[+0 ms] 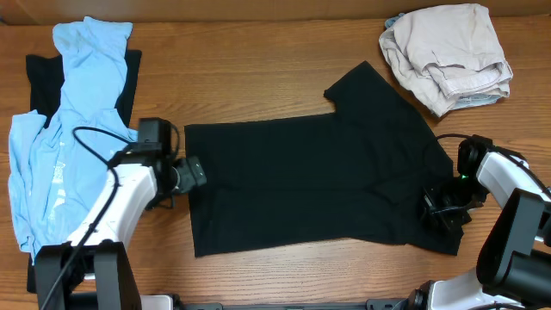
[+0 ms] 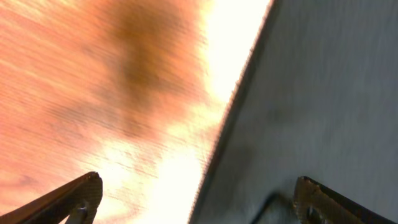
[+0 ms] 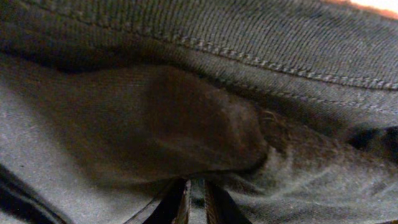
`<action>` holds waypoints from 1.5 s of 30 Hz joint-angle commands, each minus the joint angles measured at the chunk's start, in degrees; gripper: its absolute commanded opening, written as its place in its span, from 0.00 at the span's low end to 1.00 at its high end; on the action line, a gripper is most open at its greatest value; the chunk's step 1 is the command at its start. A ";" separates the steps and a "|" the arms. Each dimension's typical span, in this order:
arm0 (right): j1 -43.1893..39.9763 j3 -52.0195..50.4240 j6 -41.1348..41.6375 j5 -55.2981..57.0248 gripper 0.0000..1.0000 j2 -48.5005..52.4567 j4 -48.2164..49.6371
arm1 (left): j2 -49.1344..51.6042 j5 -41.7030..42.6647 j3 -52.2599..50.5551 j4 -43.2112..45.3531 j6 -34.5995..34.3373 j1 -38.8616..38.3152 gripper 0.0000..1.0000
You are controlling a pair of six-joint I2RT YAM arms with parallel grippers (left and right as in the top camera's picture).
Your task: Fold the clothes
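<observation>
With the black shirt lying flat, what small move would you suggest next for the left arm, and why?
Probably close the left gripper on the edge of the black shirt. Its fingers stand open astride that edge, while the right gripper is shut on cloth at the opposite side; both ends would then be held for folding.

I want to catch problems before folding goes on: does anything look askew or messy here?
Nothing looks damaged. The black shirt lies flat but slightly skewed, its right end bunched in the shut right gripper. The beige garment sits crumpled at the far right corner.
</observation>
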 commanded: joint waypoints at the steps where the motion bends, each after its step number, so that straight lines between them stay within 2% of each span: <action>1: 0.26 -2.08 0.59 2.47 0.13 -0.42 0.00 | 0.17 -1.05 1.38 3.32 4.22 2.67 1.00; 4: 0.26 -1.99 -0.94 2.91 0.18 -1.97 1.22 | 0.17 -1.03 1.70 7.69 8.11 4.11 1.00; 9: 0.26 2.19 -11.61 2.89 0.34 -5.51 0.70 | 0.17 -0.42 8.09 7.91 12.31 4.52 1.00; 11: 0.26 4.50 -15.15 2.89 0.46 -6.56 -0.55 | 0.20 0.59 11.87 6.56 13.11 4.52 1.00; 13: 0.26 8.07 -19.12 2.86 0.62 -7.58 -2.34 | 0.20 2.29 15.65 5.25 14.36 4.52 1.00; 14: 0.26 9.73 -20.65 2.89 0.66 -7.80 -3.32 | 0.26 3.08 17.05 4.70 14.93 4.52 1.00; 19: 0.28 20.15 -25.55 2.84 0.77 -7.91 -8.81 | 3.30 8.09 22.64 1.97 18.23 4.39 1.00; 24: 1.03 31.15 -31.54 -0.02 0.84 -7.91 -11.13 | 10.73 14.58 24.79 1.81 21.42 4.37 1.00; 28: 2.97 37.09 -38.45 -8.46 0.87 -7.91 -7.54 | 17.99 14.53 27.71 1.88 23.39 4.37 1.00; 33: 6.69 37.44 -38.47 -9.16 0.88 -7.82 -2.23 | 21.53 14.23 29.42 3.82 23.54 4.33 0.99; 37: 10.36 37.44 -38.45 -9.14 0.88 -7.78 1.22 | 23.10 14.10 29.42 5.86 27.74 3.65 0.85; 38: 10.86 37.44 -38.42 -9.14 0.88 -7.78 1.60 | 23.37 13.99 29.42 5.88 28.89 3.41 0.84; 45: 12.17 37.44 -38.42 -9.14 0.88 -7.76 1.84 | 26.21 8.35 29.40 5.68 29.68 0.22 0.88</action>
